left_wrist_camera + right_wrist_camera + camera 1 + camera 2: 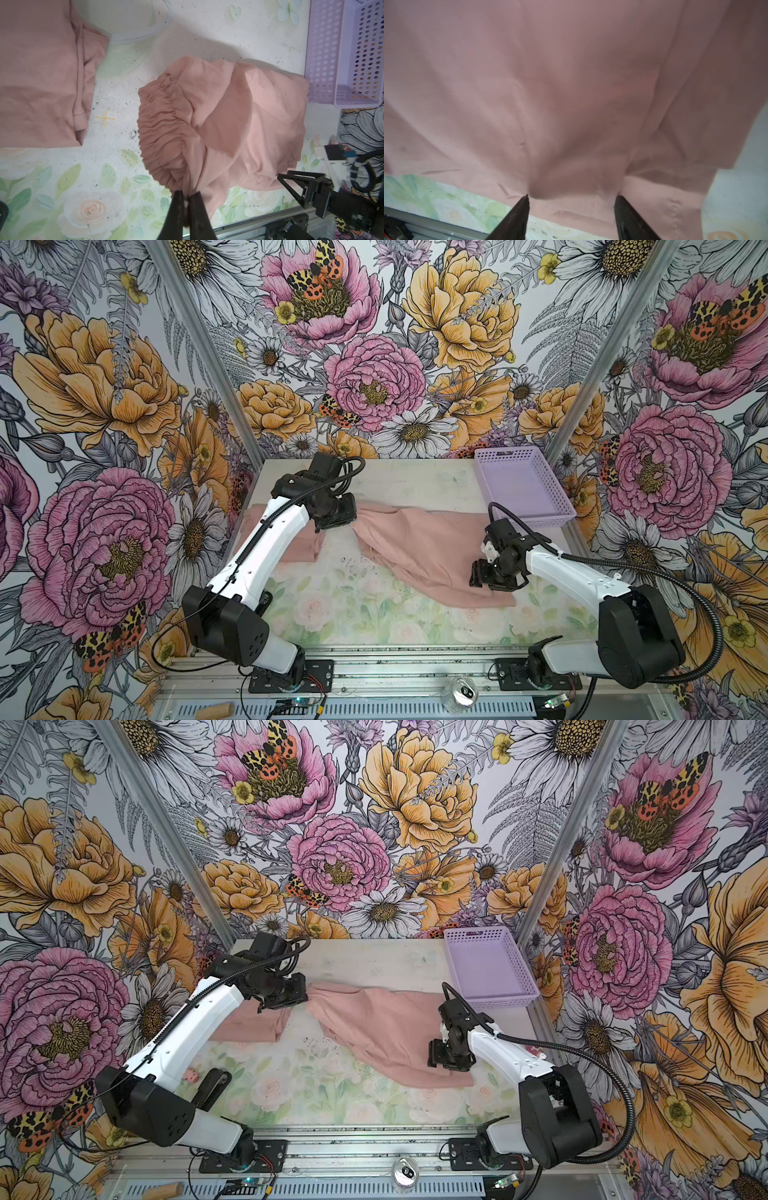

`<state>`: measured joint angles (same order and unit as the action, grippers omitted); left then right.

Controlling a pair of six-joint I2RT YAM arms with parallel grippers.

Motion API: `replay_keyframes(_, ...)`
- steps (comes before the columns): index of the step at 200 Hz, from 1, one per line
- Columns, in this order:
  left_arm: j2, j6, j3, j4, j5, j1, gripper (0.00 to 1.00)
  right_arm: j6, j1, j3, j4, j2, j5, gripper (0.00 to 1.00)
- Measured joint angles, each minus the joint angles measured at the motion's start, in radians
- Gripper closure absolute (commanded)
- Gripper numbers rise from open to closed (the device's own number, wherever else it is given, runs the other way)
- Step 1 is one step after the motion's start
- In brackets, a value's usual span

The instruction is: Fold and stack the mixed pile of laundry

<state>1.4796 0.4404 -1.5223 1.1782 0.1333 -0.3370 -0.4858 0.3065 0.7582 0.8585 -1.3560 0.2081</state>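
The left claw (pixel 188 197) is clenched on a bunched corner of the pink shorts (pixel 239 128), right at the end of their gathered elastic waistband (pixel 162 124). In both top views this claw (pixel 347 519) sits at the far end of the shorts (pixel 419 547), and the cloth is drawn up into a peak where it meets the claw, then slopes down and spreads across the tabletop (pixel 374 614) toward the right arm.

The right claw (pixel 571 199) is released: its two fingers (pixel 519 216) stand well apart, with the near edge of the shorts (pixel 571 93) lying between and just beyond their tips. Whether the tips touch the cloth cannot be told. In a top view the right claw (pixel 436 1052) hangs over the near right part of the shorts (pixel 374 1027).

A second pink garment, the folded shirt (pixel 37 72), lies flat on the tabletop beside the left claw, apart from the shorts, with a strip of bare flowered tabletop (pixel 116 99) between them. In a top view the shirt (pixel 299 549) is partly hidden under the left arm.

A lavender basket (pixel 523 489) with punched walls stands beyond the right claw, at the far right corner of the tabletop, just beside the far edge of the shorts in the left wrist view (pixel 324 62).
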Motion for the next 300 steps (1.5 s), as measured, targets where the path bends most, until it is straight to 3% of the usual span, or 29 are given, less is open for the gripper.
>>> replay_keyframes(26, -0.005, 0.0, 0.007, 0.0, 0.003, 0.0, 1.0, -0.035, 0.0, -0.047, -0.036, 0.0, -0.019, 0.31)
replay_keyframes(38, -0.012, 0.0, 0.014, 0.001, 0.003, 0.0, 1.0, -0.049, 0.0, -0.057, -0.059, 0.0, -0.021, 0.36)
replay_keyframes(68, -0.03, 0.0, 0.025, 0.001, 0.003, 0.0, 1.0, -0.087, 0.0, -0.069, -0.104, 0.003, -0.021, 0.63)
replay_keyframes(85, -0.04, 0.0, 0.03, 0.001, 0.003, 0.0, 1.0, -0.096, -0.006, -0.069, -0.109, 0.032, -0.02, 0.86)
replay_keyframes(105, -0.056, 0.001, 0.036, 0.001, 0.003, 0.001, 1.0, -0.108, -0.011, -0.052, -0.083, 0.087, -0.011, 0.98)
replay_keyframes(170, -0.201, 0.016, 0.049, 0.076, -0.01, 0.014, 1.0, -0.103, -0.022, 0.291, 0.212, 0.295, 0.007, 1.0)
replay_keyframes(202, -0.274, 0.031, 0.064, 0.118, -0.013, 0.054, 1.0, -0.073, -0.048, 0.525, 0.359, 0.291, 0.015, 1.0)
replay_keyframes(237, -0.135, 0.008, -0.016, 0.121, -0.012, 0.103, 1.0, -0.014, -0.109, 0.825, 0.408, 0.08, 0.029, 1.0)
replay_keyframes(300, 0.356, -0.067, -0.329, 0.014, 0.031, 0.197, 1.0, 0.014, -0.219, 1.212, 0.303, -0.497, 0.054, 1.0)
